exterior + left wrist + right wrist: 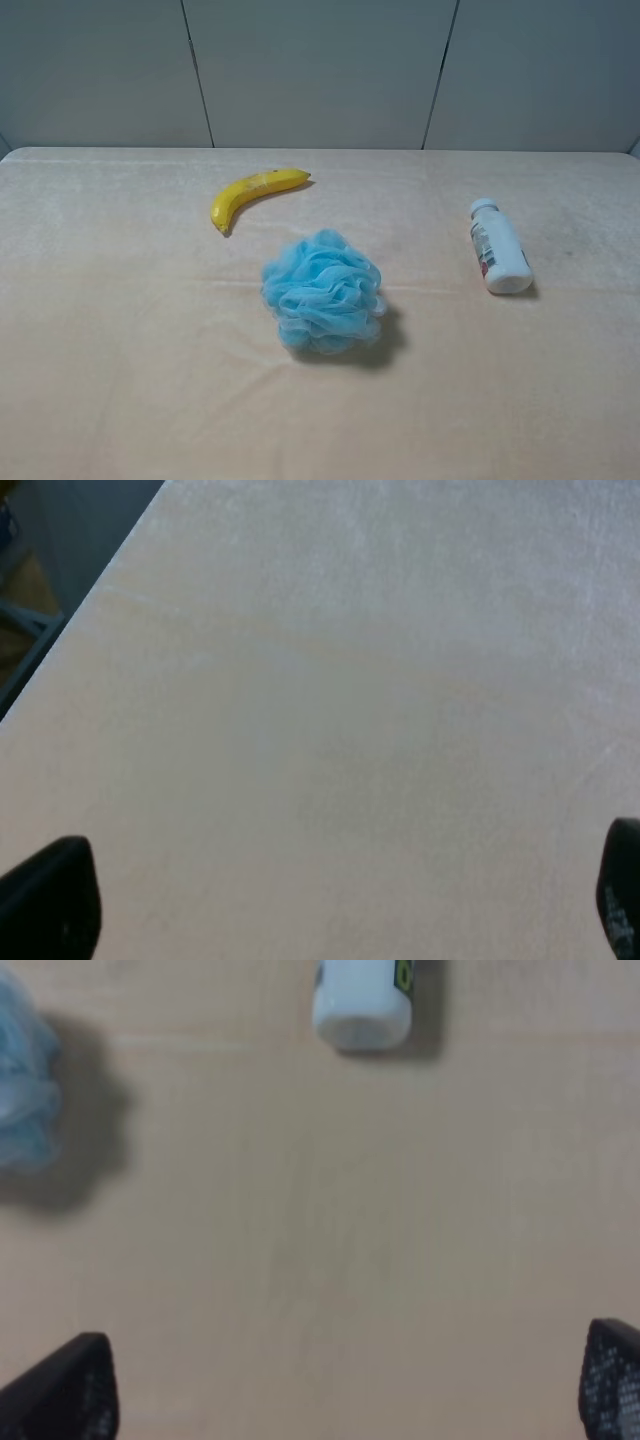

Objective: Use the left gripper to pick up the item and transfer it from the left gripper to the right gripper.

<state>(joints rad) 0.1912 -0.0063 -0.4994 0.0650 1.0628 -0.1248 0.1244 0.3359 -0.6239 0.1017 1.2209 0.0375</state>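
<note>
On right of table (100,400), bottle (498,246) lies flat, untouched; banana (255,192) far left, sponge (322,291) centre. We see left gripper (330,905) and right gripper (345,1385) both spread wide, empty. Pick and handover both remain.

small white smooth plastic bottle (499,247) showing slight gloss | blue bath sponge (323,290) looking like frilly mesh | beige table covering (120,330) appearing matt, cloth-like | yellow banana (253,193) looking smooth

A pale peach cloth-covered surface (120,380) carries three things, well apart; a yellow banana (255,194) at the back; a blue mesh sponge (322,291) mid-surface; the bottle (498,246) lying on its side at right.
</note>
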